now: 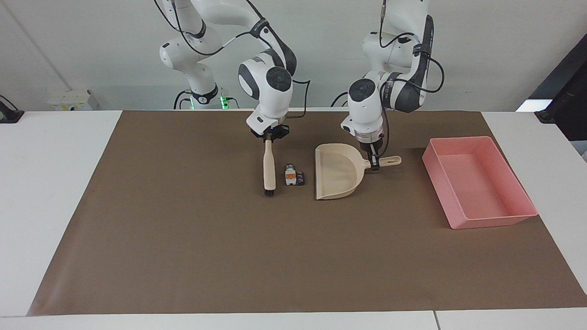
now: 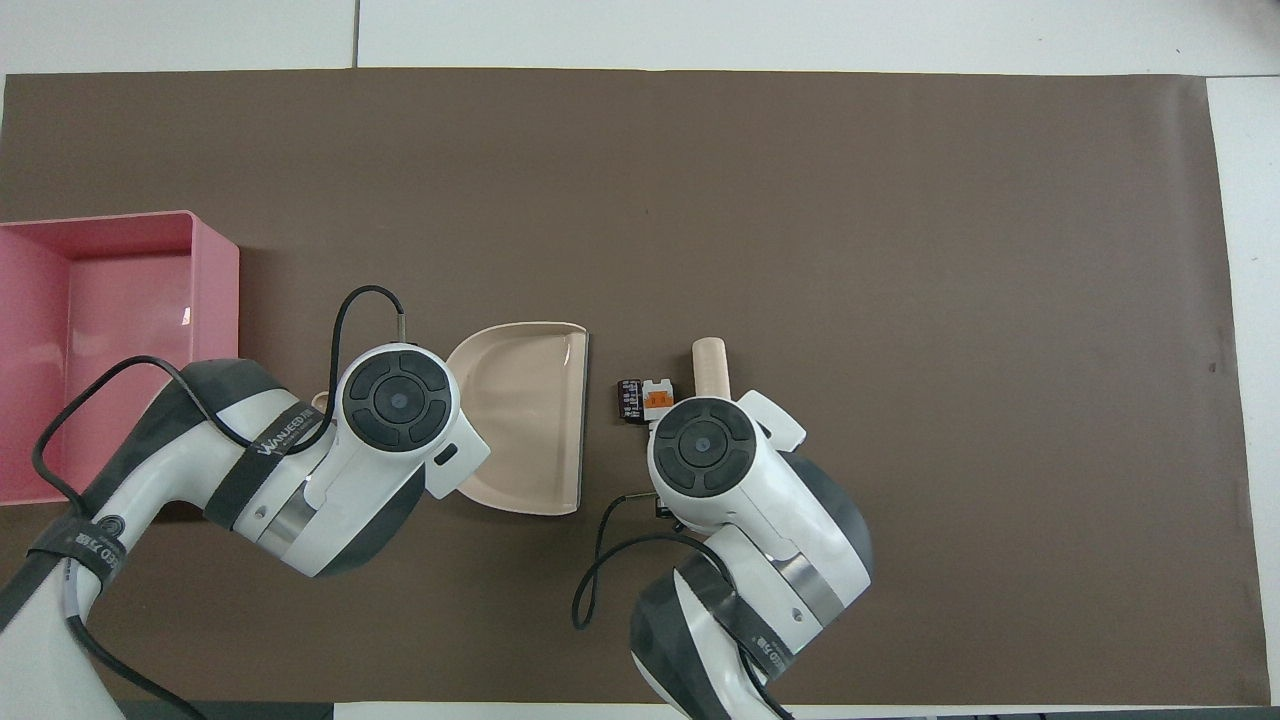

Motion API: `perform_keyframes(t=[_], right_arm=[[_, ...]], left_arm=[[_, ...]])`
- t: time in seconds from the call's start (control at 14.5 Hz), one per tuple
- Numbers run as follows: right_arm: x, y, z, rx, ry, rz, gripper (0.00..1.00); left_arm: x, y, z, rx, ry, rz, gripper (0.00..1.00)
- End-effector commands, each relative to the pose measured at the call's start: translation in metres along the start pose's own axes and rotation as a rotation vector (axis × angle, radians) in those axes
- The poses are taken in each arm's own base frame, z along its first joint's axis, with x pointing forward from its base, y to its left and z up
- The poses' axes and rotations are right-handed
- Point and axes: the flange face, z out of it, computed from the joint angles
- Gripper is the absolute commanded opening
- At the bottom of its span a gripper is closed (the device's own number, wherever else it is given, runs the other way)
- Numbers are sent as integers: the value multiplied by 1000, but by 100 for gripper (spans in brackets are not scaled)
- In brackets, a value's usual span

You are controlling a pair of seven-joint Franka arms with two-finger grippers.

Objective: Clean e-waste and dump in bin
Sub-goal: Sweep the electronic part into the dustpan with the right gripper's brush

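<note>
White arms (image 1: 270, 87), dark joints, black cables

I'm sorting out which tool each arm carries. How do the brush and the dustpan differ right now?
The brush is a slim stick with dark bristles at its tip; the dustpan is a wide, shallow scoop with a short handle. The right gripper holds the brush, the left gripper the dustpan. The brush stands beside the e-waste toward the right arm's end, the dustpan toward the left arm's end, its open edge facing the bits. Both are beige.
</note>
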Motion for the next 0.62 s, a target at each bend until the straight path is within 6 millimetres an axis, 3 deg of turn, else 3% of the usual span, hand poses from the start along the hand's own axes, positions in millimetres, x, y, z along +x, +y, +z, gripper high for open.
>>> perform_keyframes(t=[0.0, 0.28, 0.34, 0.55], right_arm=[[8, -29, 8, 1, -31, -24, 0], [0, -55, 2, 151, -98, -88, 0], [-8, -69, 0, 205, -96, -124, 0], [-22, -98, -3, 484, -148, -157, 0]], left_arm=[[6, 0, 2, -5, -38, 27, 1], [7, 2, 4, 0, -49, 33, 1], [8, 3, 4, 0, -49, 36, 1], [8, 2, 3, 3, -46, 36, 1]])
